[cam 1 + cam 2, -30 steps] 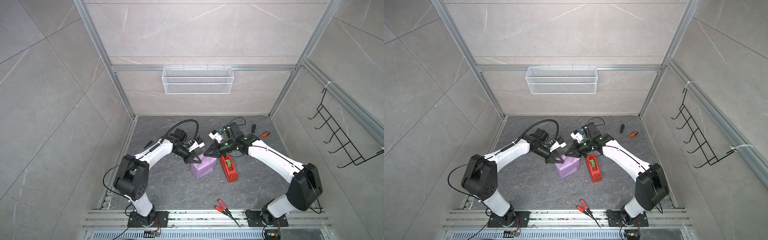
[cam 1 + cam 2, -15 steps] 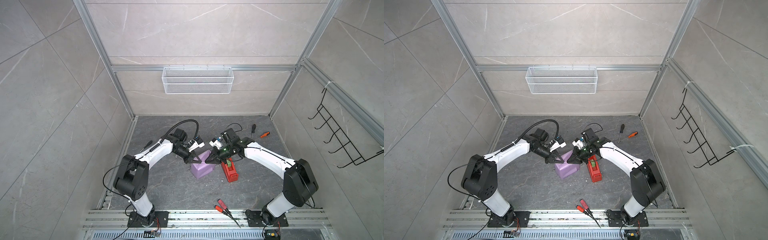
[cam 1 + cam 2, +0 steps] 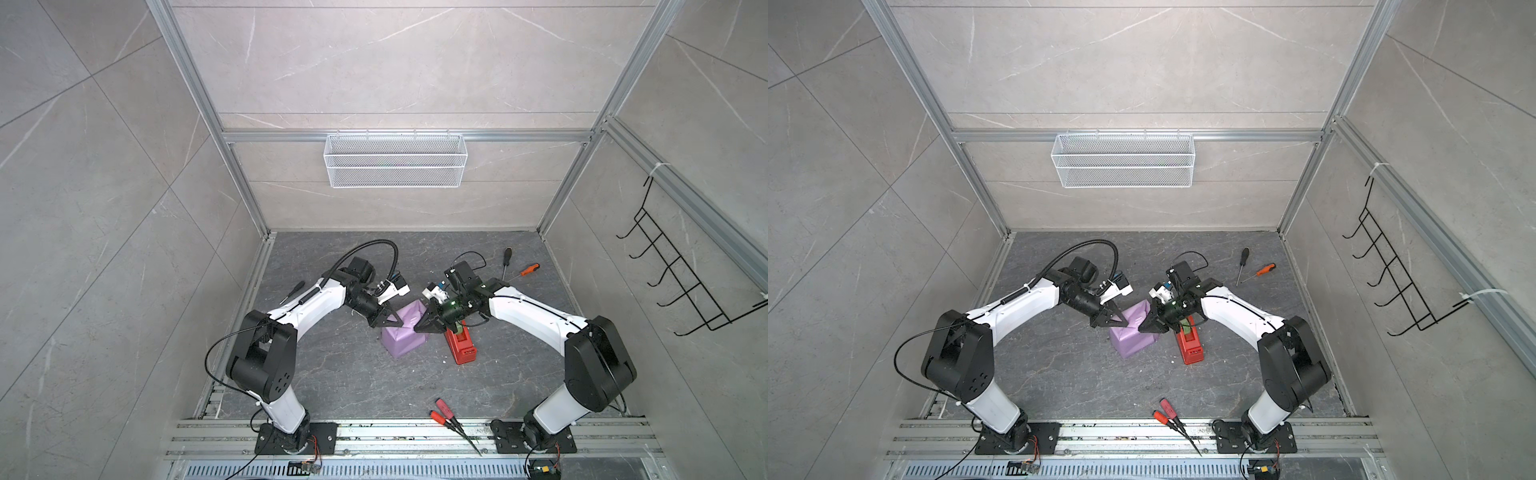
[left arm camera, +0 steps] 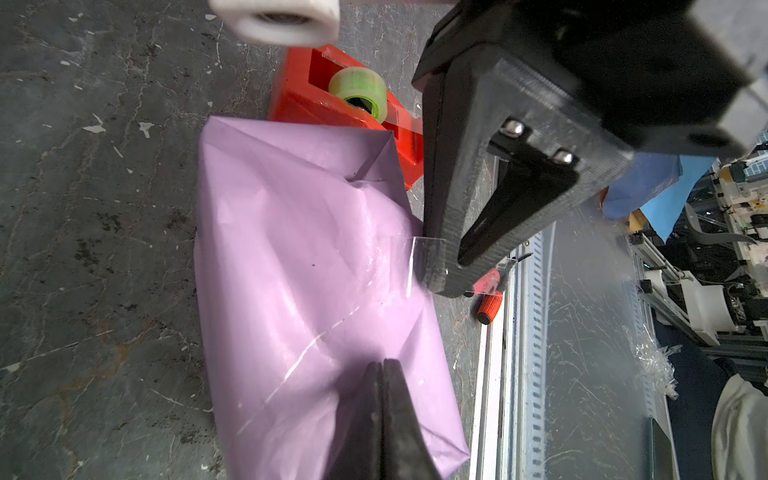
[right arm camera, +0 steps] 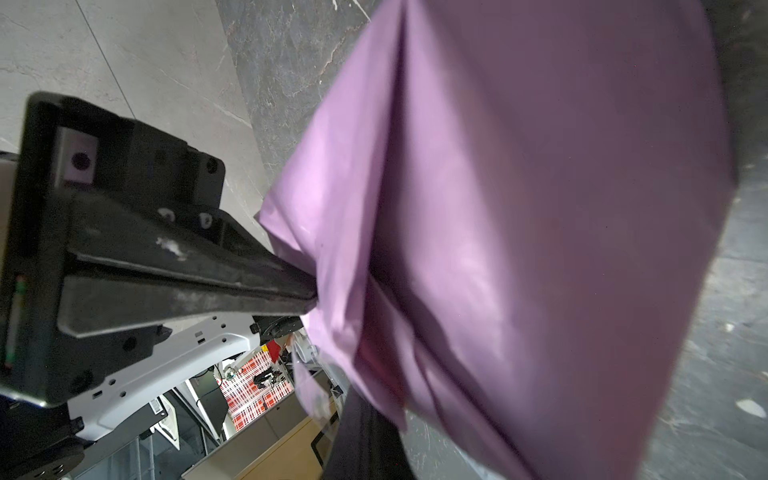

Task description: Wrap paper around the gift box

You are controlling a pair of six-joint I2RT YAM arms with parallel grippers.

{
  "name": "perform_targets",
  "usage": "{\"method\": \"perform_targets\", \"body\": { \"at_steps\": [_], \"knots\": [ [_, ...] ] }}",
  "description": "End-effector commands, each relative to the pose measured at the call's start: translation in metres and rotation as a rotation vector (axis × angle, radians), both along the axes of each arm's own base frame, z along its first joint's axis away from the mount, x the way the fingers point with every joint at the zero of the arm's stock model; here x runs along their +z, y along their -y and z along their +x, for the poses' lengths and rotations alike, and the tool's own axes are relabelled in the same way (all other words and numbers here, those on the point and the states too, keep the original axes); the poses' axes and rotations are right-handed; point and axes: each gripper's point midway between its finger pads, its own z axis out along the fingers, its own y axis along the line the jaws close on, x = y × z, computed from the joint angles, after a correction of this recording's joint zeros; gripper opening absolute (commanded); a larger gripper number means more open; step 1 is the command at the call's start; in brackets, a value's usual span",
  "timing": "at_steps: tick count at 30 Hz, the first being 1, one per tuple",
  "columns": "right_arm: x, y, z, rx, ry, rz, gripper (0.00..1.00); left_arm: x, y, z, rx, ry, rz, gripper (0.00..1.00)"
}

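The lilac paper (image 3: 403, 340) (image 3: 1133, 340) is folded round the gift box as a creased parcel on the grey floor; the gift box itself is hidden inside. My left gripper (image 3: 399, 323) (image 4: 382, 365) is shut, its tips pressing on the parcel's top left. My right gripper (image 3: 416, 329) (image 4: 440, 286) is shut at the parcel's upper right edge, with a strip of clear tape (image 4: 409, 266) at its tip reaching onto the paper (image 4: 299, 257). In the right wrist view the paper (image 5: 540, 208) fills most of the picture and the left gripper (image 5: 309, 297) touches its edge.
A red tape dispenser (image 3: 461, 345) (image 4: 332, 104) with a green roll stands just right of the parcel. Two screwdrivers (image 3: 519, 268) lie at the back right, another one (image 3: 293, 291) at the left, red-handled pliers (image 3: 446, 411) by the front rail. A wire basket (image 3: 395, 166) hangs on the back wall.
My right gripper has come down and toward the front, from over the parcel's back right to the parcel's right edge. The left gripper has stayed on the parcel.
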Motion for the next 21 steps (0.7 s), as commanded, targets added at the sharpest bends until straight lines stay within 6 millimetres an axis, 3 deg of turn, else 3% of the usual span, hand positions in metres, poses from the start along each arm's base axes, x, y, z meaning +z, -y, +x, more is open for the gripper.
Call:
{"method": "perform_targets", "body": {
  "at_steps": [1,12,21],
  "knots": [
    [-0.019,0.010,0.006,-0.025,-0.008,-0.094,0.00,-0.019,-0.010,-0.007,-0.006,-0.021,0.102,0.00],
    [-0.017,0.008,0.017,-0.083,-0.025,-0.114,0.00,-0.017,-0.008,-0.005,-0.012,-0.024,0.100,0.00],
    [-0.005,0.009,0.017,-0.139,0.003,-0.076,0.16,-0.027,-0.010,-0.008,-0.007,-0.032,0.111,0.00]
  ]
}}
